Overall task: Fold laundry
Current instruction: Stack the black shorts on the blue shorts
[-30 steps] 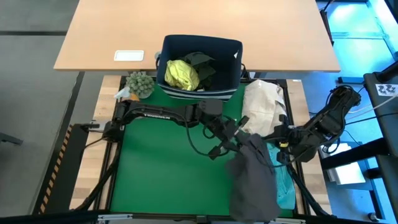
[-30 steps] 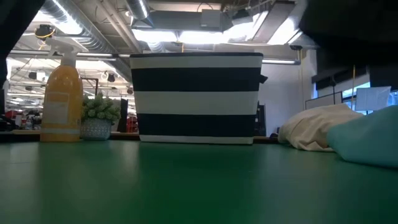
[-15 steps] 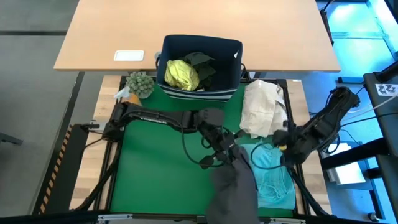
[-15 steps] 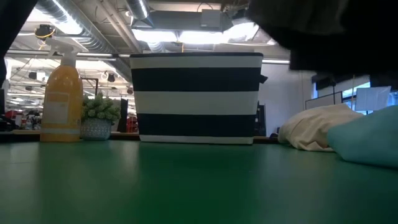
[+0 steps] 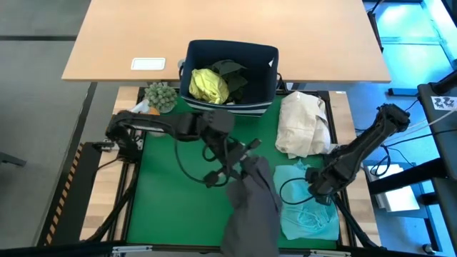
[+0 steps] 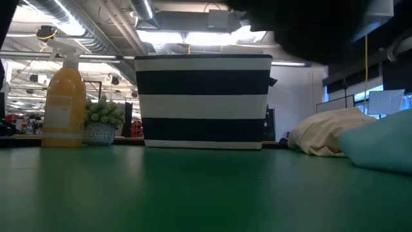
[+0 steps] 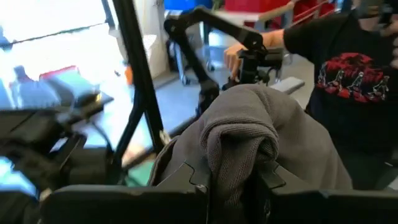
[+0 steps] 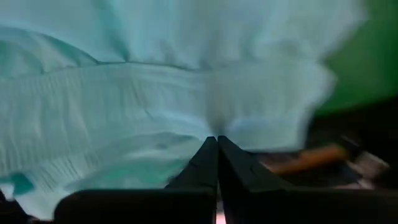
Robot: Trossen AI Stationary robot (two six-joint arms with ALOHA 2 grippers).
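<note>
From above, the left gripper (image 5: 243,163) hangs over the middle of the green mat (image 5: 171,200), clenched on the top of a charcoal grey garment (image 5: 253,207) that drapes down from it toward the near edge. To its right, the turquoise garment (image 5: 310,207) lies crumpled on the mat, and the right gripper (image 5: 314,184) sits at that garment's far edge with its fingers pressed together; I cannot tell whether any cloth is caught between them. Just beyond lies a cream-beige bundle (image 5: 303,125). At the far edge of the mat stands the navy bin (image 5: 230,75), with a yellow-green shirt (image 5: 208,86) and a dark garment (image 5: 232,71) inside. A small potted plant (image 5: 161,96) stands left of the bin.

From table height, the bin's striped side (image 6: 203,103) fills the middle, an orange spray bottle (image 6: 63,96) and the plant (image 6: 103,122) stand to its left, and the beige bundle (image 6: 328,132) and turquoise cloth (image 6: 383,145) lie at the right. A dark shape hangs across the top.

The left wrist view shows the grey cloth (image 7: 249,137) bunched between that arm's fingers (image 7: 199,180), with a person in a black printed shirt (image 7: 351,74) beyond the table.

The right wrist view shows closed fingertips (image 8: 216,149) against the turquoise fabric (image 8: 155,81).
</note>
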